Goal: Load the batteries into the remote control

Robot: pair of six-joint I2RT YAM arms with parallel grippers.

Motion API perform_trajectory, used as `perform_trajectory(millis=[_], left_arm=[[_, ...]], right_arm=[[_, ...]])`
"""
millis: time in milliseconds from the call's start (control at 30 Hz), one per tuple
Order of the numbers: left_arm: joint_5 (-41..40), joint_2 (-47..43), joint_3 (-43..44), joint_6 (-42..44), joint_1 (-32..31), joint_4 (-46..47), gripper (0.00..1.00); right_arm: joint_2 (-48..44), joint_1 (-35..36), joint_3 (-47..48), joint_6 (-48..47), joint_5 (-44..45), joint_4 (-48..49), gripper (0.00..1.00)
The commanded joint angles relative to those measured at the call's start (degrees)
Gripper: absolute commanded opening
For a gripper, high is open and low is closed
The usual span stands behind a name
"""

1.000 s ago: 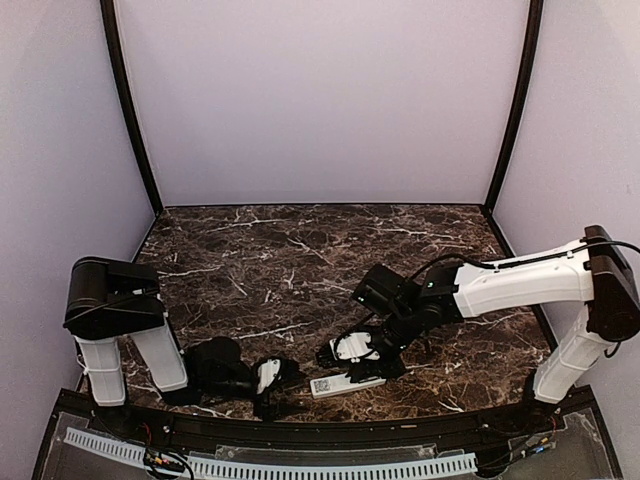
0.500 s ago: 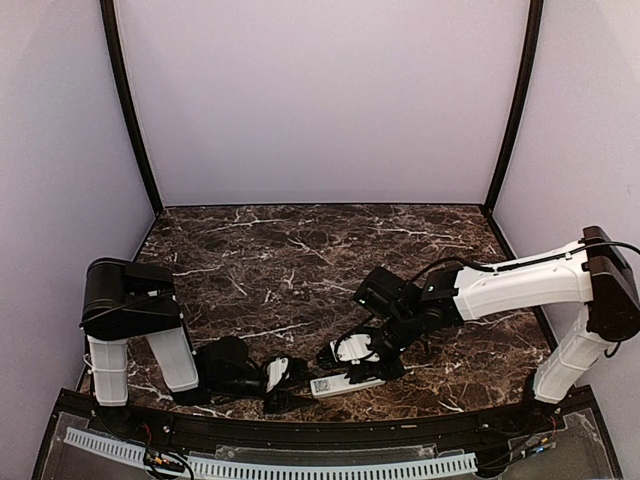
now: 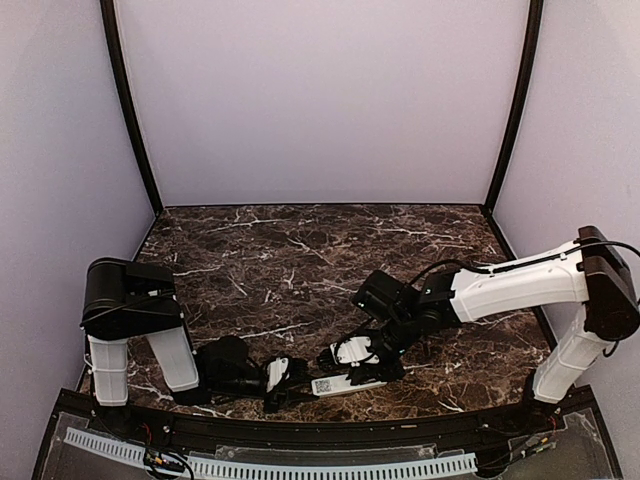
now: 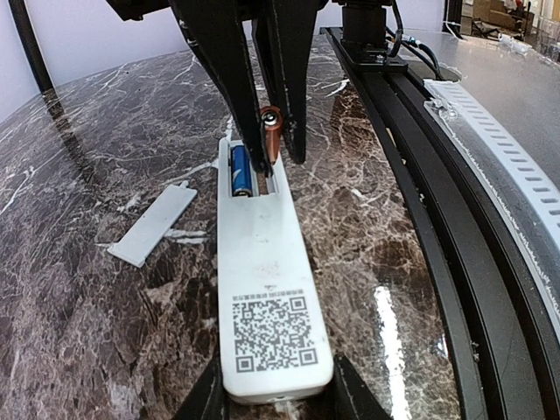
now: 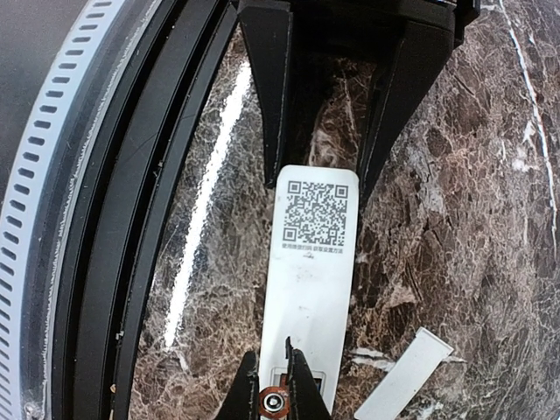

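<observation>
The white remote control (image 4: 267, 262) lies back up on the marble, its QR sticker toward my left gripper (image 4: 278, 398). That gripper's jaws press on both sides of the sticker end. The blue battery (image 4: 241, 171) sits in the open recess at the far end. My right gripper (image 5: 274, 389) is shut on the orange-red battery (image 5: 274, 403) and holds it tilted over the empty slot beside the blue one. In the top view the remote control (image 3: 347, 382) lies near the front edge between the left gripper (image 3: 297, 388) and the right gripper (image 3: 365, 357).
The loose white battery cover (image 4: 154, 224) lies flat on the marble beside the remote, toward the table's middle. The black front rail (image 4: 420, 175) and a white slotted strip (image 4: 499, 149) run close along the remote's other side.
My left arm has slid right along the front edge, and its jaws have closed in on the remote's sticker end. The right gripper has held still with the orange-red battery.
</observation>
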Motion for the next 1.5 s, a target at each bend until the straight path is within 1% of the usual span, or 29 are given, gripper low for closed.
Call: perform_trajectory(millis=[0,367,667,933,967,1033,1133,1333,1467], left_arm=[[-1.26,1.26,-1.08,1.31,0.06,6.18,0.01],[-1.44,0.66,-1.57,1.16,0.49,5.62,0.00],[-0.99,0.39,-1.59,1.07,0.71,5.36,0.00],[-0.88,0.13,-1.75,0.97,0.94,5.15,0.00],[-0.71,0.12,-1.77,1.02,0.94,5.13,0.00],[-0.52,0.07,-1.78,1.06,0.94,4.98,0.00],[-0.20,0.04,-1.52,1.13,1.03,4.57,0.00],[0.13,0.00,-1.40,1.12,1.09,4.30,0.00],[0.28,-0.10,-1.26,1.06,1.20,3.80,0.00]], right_arm=[[0.93,-0.24,-0.33,0.03,0.90,0.89,0.00],[3.44,-0.23,0.62,-1.44,3.90,0.55,0.00],[2.56,-0.31,-0.97,-1.31,6.01,-0.04,0.00],[2.35,-0.23,-1.25,-1.34,8.72,-0.41,0.15],[2.14,-0.26,-1.33,-1.33,8.85,-0.35,0.19],[2.00,-0.26,-1.19,-1.18,8.71,-0.44,0.23],[2.29,-0.23,-0.64,-0.84,8.27,-1.06,0.26],[2.07,-0.27,-0.09,-0.48,7.79,-1.38,0.28],[0.95,-0.23,1.17,0.65,7.30,-2.11,0.34]])
